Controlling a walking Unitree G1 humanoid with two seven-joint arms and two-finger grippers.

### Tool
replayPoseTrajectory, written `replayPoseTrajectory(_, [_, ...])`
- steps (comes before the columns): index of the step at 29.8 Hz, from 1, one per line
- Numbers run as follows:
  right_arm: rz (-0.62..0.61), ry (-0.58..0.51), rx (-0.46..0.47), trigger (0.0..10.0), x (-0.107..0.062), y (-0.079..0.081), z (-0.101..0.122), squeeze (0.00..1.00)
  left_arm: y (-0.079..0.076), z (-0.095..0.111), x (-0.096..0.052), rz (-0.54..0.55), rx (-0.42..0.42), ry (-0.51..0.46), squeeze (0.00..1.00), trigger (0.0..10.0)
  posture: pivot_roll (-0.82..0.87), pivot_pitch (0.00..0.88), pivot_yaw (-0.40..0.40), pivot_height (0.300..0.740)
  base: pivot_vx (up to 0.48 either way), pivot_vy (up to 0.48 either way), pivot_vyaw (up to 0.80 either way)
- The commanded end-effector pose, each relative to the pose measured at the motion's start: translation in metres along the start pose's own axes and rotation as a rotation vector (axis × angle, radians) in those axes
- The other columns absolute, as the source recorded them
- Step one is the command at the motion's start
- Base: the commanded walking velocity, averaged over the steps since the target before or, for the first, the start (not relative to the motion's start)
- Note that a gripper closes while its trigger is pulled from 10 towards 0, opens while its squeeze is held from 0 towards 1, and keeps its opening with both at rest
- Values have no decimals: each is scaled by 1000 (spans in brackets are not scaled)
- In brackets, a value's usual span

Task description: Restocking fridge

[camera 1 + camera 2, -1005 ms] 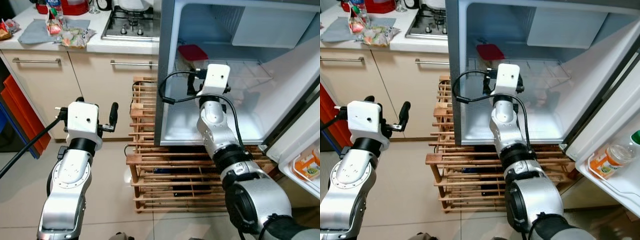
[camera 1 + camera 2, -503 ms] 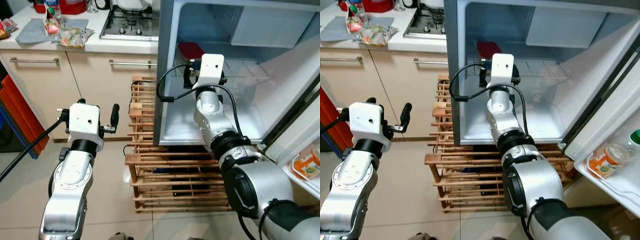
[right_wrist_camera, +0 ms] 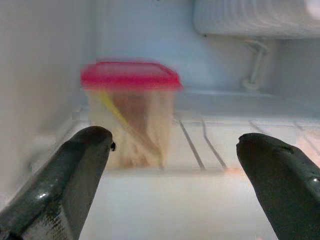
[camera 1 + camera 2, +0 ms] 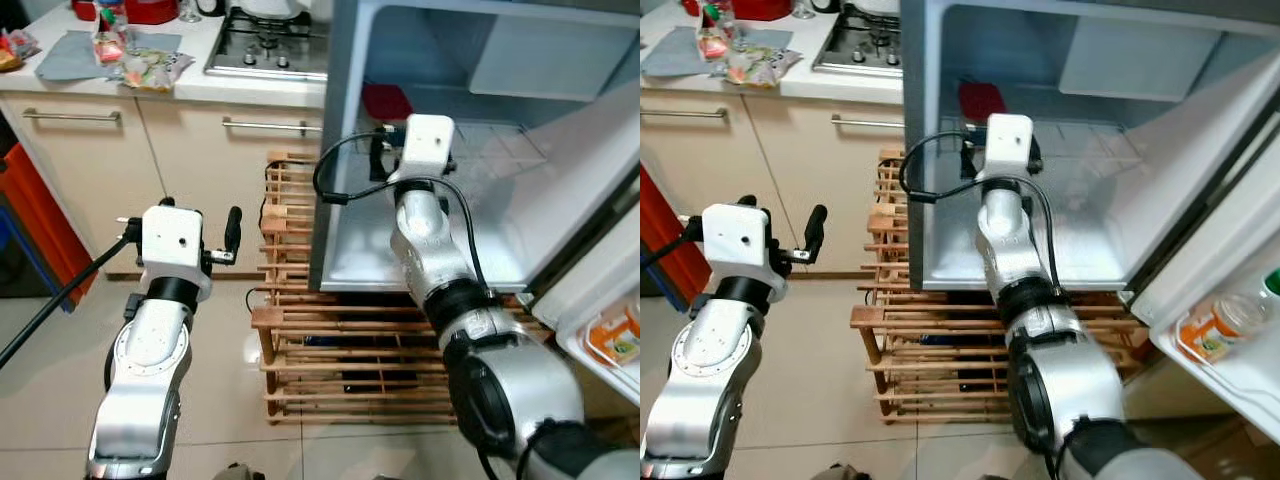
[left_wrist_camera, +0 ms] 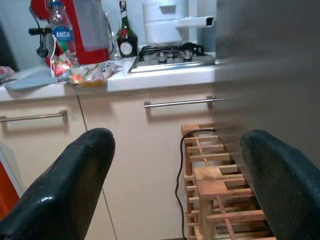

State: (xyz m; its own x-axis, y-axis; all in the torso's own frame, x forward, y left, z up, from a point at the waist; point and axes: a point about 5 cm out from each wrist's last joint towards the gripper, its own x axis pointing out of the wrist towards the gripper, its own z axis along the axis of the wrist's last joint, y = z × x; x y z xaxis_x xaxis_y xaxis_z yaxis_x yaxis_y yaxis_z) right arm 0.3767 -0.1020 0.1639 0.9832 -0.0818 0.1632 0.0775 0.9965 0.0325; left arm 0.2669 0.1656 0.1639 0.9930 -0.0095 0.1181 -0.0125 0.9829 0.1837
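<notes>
Red-lidded container [image 3: 129, 112] stands upright on the fridge shelf [image 3: 225, 137], facing the wide-open, empty right end effector [image 3: 170, 192].

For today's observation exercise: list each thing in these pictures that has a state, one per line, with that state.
Fridge door: open.
Red-lidded container: lid on, upright on the fridge shelf.
Right gripper: fingers open, empty, inside the fridge.
Left gripper: fingers open, empty.
Cupboard doors: closed.
</notes>
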Motion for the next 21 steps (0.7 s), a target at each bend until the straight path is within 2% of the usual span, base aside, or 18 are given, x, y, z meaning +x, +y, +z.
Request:
replayPoseTrajectory(1, [13,-84,-9,10000,-11,-7,13,0,-6,3,8,-22,-29,-26,0,10000,-28,0,-68,740,0,0,0])
replayPoseTrajectory(2, [19,-104,-10,10000,-18,-10,14,0,-9,2,11,-32,-36,-29,0,10000,-34,0,-67,740,0,0,0])
replayPoseTrajectory(3, [19,-104,-10,10000,-18,-10,14,0,-9,2,11,-32,-36,-29,0,10000,-34,0,-67,740,0,0,0])
replayPoseTrajectory(5, [41,-144,-20,10000,-33,-20,17,0,-17,0,18,-79,-63,-27,0,10000,-84,0,-46,740,0,0,0])
replayPoseTrajectory(6, [41,-144,-20,10000,-33,-20,17,0,-17,0,18,-79,-63,-27,0,10000,-84,0,-46,740,0,0,0])
replayPoseTrajectory(8, [55,-166,-27,10000,-50,-31,19,0,-27,1,19,-148,-104,-32,0,10000,-95,0,-40,740,0,0,0])
replayPoseTrajectory(11, [74,-161,-85,10000,-75,-53,12,0,-39,1,15,-250,-121,-48,0,10000,-130,0,-12,740,0,0,0])
replayPoseTrajectory(12, [56,-106,-118,10000,-91,-70,0,0,-39,-5,8,-299,-115,-33,0,10000,-149,0,9,740,0,0,0])
replayPoseTrajectory(14, [40,-69,-134,10000,-101,-79,-7,0,-37,-11,2,-321,-100,-19,0,10000,-157,0,18,740,0,0,0])
replayPoseTrajectory(18, [19,-35,-134,10000,-108,-87,-13,0,-35,-16,0,-320,-91,-1,0,10000,-165,0,36,740,0,0,0])
replayPoseTrajectory(19, [12,-18,-118,10000,-109,-85,-15,0,-36,-13,5,-311,-99,-15,0,10000,-175,0,49,740,0,0,0])
replayPoseTrajectory(20, [12,-18,-118,10000,-109,-85,-15,0,-36,-13,5,-311,-99,-15,0,10000,-175,0,49,740,0,0,0])
replayPoseTrajectory(21, [30,-15,-118,10000,-106,-79,-15,0,-39,-7,12,-308,-110,-45,0,10000,-177,0,50,740,0,0,0])
